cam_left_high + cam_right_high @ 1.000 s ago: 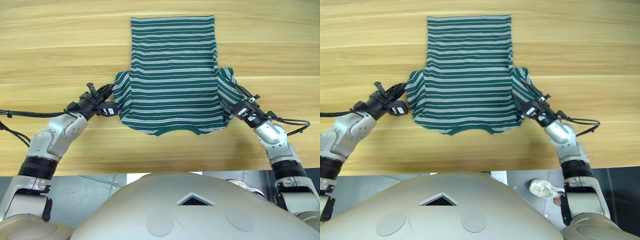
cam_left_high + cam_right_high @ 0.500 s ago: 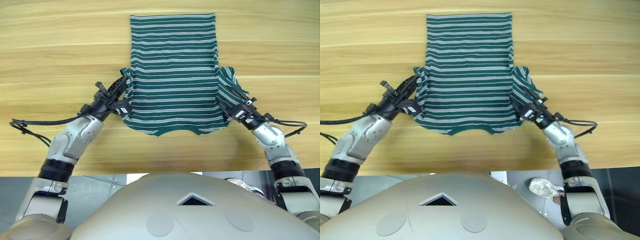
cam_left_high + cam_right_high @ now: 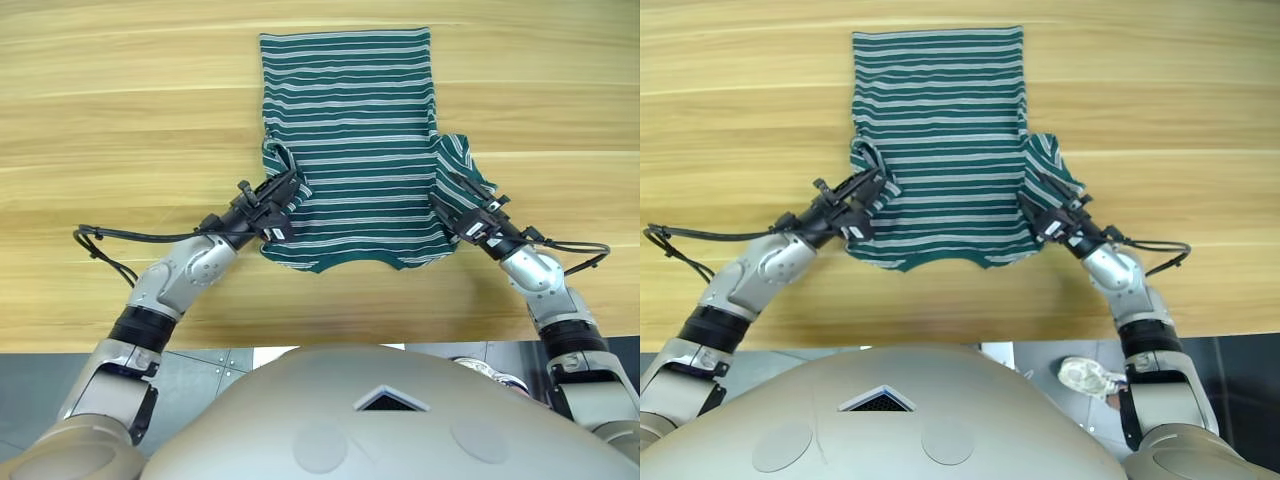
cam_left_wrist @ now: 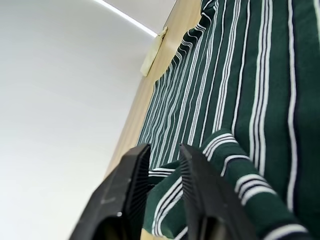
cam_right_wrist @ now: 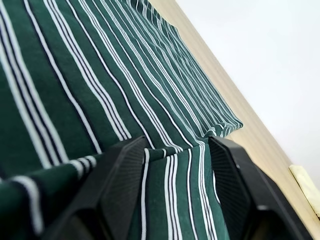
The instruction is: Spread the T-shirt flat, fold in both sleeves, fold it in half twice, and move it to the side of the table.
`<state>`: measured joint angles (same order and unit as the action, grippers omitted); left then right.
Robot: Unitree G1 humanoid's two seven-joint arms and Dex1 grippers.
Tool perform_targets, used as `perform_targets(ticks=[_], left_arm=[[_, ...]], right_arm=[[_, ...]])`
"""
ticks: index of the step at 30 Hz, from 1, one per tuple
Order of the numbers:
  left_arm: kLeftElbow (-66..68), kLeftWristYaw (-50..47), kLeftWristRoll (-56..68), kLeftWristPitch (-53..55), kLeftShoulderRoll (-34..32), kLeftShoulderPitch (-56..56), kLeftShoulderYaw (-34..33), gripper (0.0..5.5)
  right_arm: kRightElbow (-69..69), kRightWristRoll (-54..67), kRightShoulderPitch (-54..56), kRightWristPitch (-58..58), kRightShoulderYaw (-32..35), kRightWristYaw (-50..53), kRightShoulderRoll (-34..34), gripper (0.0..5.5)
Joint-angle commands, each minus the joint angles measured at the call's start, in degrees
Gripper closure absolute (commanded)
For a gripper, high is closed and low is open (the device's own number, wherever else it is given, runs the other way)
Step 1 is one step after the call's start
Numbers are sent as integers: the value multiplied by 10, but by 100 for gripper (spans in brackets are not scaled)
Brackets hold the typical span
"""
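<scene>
Sleeve-folding step: the T-shirt (image 3: 350, 110) lies flat on the table (image 3: 120, 100).
The left gripper (image 3: 283, 195), clenched on the left sleeve (image 3: 280, 165), holds it over the chest. The right gripper (image 3: 452, 208), jaws spread astride the right sleeve (image 3: 455, 165), likely must pinch and fold next.

1. Left eye and right eye views: a stereo pair on the head, looking forward and steeply down onto the table (image 3: 100, 120). Both take in the whole T-shirt (image 3: 350, 130) from well above, and the right eye's picture sits slightly offset sideways.
2. Left wrist view: set just behind the left gripper (image 4: 165, 150), very near the cloth, facing along the fingers across the T-shirt.
3. Right wrist view: set just behind the right gripper (image 5: 177, 145), equally near. It shares the striped body with all the other views.
</scene>
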<state>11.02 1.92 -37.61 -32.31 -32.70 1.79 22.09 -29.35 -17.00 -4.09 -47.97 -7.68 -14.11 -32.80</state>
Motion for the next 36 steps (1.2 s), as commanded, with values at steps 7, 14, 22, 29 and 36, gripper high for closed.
perform_targets(ticks=[7,14,22,29,36], left_arm=[[56,82,4,-4,-15,30,53,265],[43,38,-10,-4,-27,35,31,197],[-77,11,13,-33,-72,79,-47,90],[-130,20,52,-49,-43,85,-55,13],[-142,16,50,-52,-34,88,-72,13]], right_arm=[[93,43,6,24,82,11,-51,314],[215,-73,-95,79,202,40,-138,314],[200,-260,-178,154,98,36,-163,314],[149,-264,-90,165,29,61,-132,314],[141,-267,-71,175,-15,86,-125,314]])
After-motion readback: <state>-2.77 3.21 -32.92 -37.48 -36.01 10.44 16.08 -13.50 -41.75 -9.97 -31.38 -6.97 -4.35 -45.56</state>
